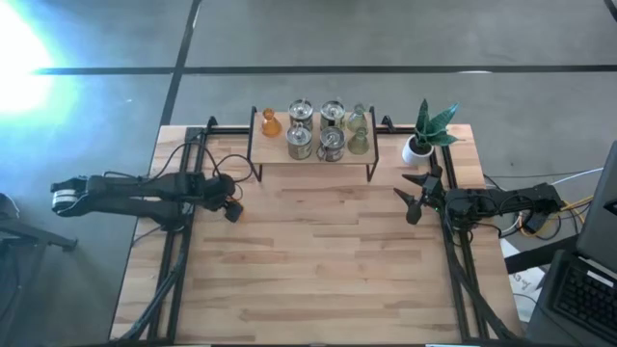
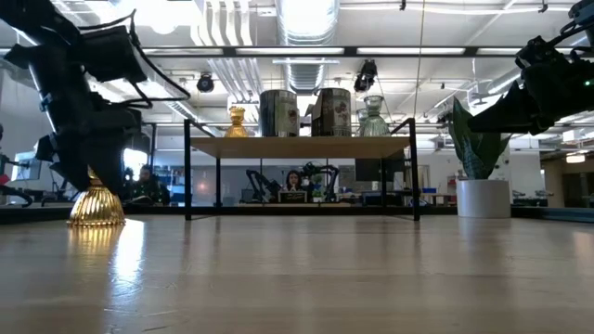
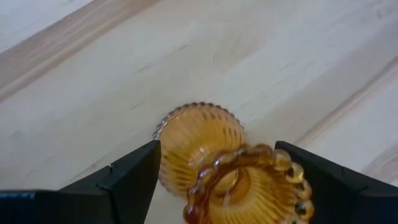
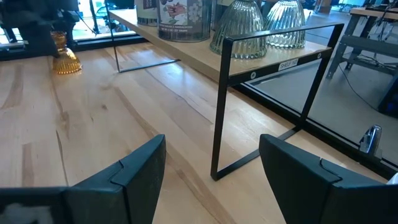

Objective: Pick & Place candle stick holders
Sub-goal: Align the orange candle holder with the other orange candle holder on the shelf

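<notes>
From above, the left gripper (image 1: 232,209) hides the orange holder (image 3: 214,163) standing on the table (image 1: 328,260); the wrist view shows its fingers spread either side, contact unclear. The right gripper (image 1: 415,193) gapes empty near the shelf (image 1: 313,154) holding the other holders (image 1: 329,132).

Two orange candle stick holders show: one on the bench near its left edge (image 1: 238,214), one at the left end of the shelf (image 1: 271,123). The shelf (image 1: 313,160) also carries four silvery cans (image 1: 300,144) and two pale green (image 1: 359,142) holders (the pairs overlap). One potted plant (image 1: 424,135) stands near the bench's far right corner.
</notes>
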